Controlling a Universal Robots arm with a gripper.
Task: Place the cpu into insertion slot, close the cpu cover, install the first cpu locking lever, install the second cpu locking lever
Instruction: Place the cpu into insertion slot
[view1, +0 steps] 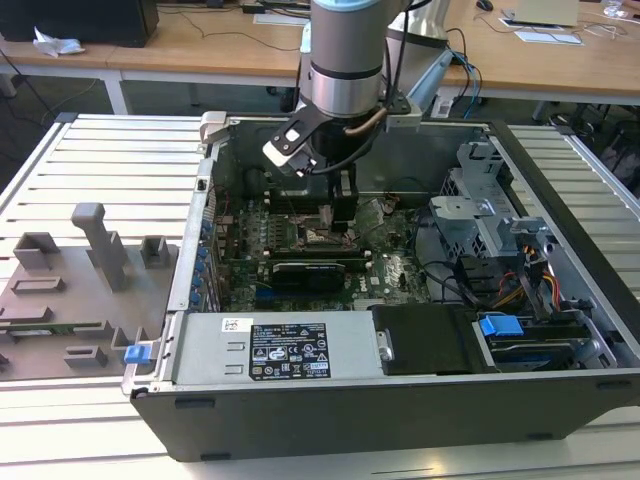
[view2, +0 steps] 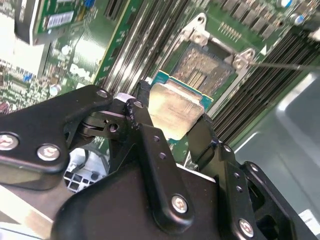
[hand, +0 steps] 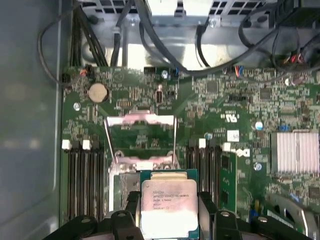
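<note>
Wooden desks stand behind a pale slatted table (view1: 100, 150), and on it lies an open computer case (view1: 400, 400) into which my arm reaches down. My end effector (view1: 335, 205) hangs low over the green motherboard (hand: 240, 105), near the middle of the board.

Both wrist views show the end effector (view2: 172, 112) pinching the cpu (view2: 175, 110) by two opposite edges, one black finger (view2: 142, 107) on each side, with the silvery lid facing up toward the cameras. The chip sits level in my grip, as far as I can judge.

The insertion slot (view2: 207, 70) lies just beside the chip in the second wrist view. Its field of contacts is bare, so the cpu is not yet seated; it appears to be held above the board, close to the socket's edge rather than squarely over it. In the first wrist view the cpu cover (hand: 141, 120) stands swung up, with the board showing through its window, and a thin locking lever (hand: 175, 140) runs along its side, unlatched; a second one flanks the other side.

By my judgement, none of the four steps is complete. The chip is in hand and nearly at the socket; seating it, lowering the cover and latching both levers are all left.
</note>
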